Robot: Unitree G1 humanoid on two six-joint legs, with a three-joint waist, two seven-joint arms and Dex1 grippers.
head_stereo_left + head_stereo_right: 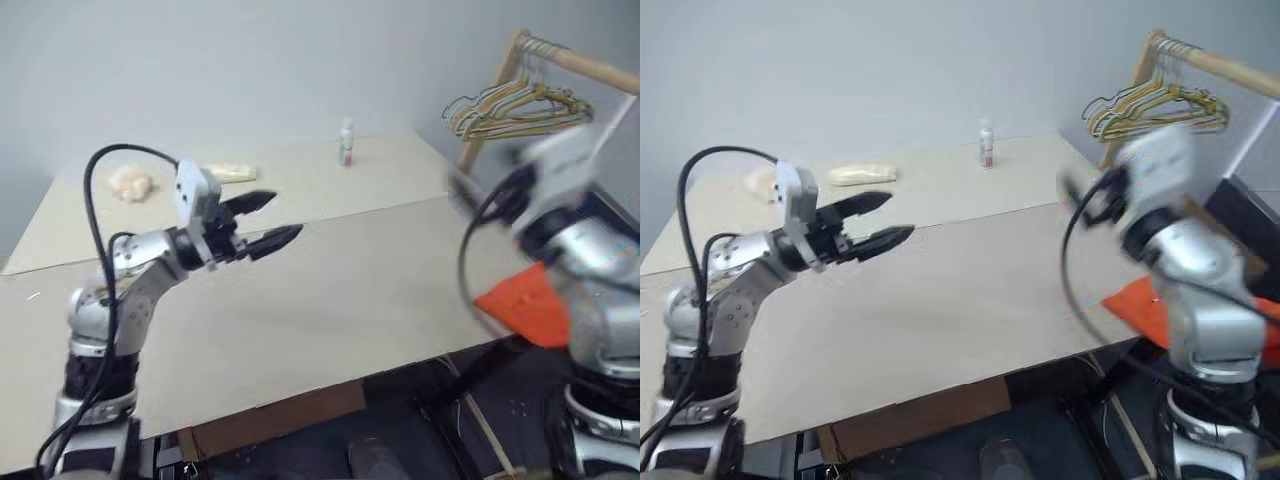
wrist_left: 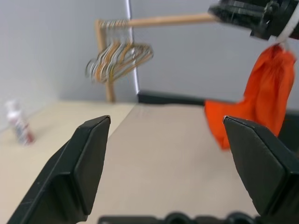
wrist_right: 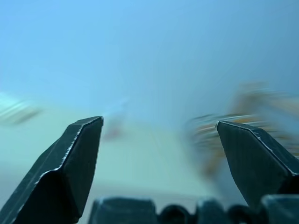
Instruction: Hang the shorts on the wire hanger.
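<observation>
The left gripper hovered above the beige tabletop, its black fingers spread wide and holding nothing; the right gripper likewise stood with its jaws wide apart and nothing between them. The bright orange fabric shorts hung at the table's right edge, partly hidden behind the right arm. A bunch of yellow, green and dark wire hangers hung from a wooden rail beyond; a small white bottle stood far back on the table.
</observation>
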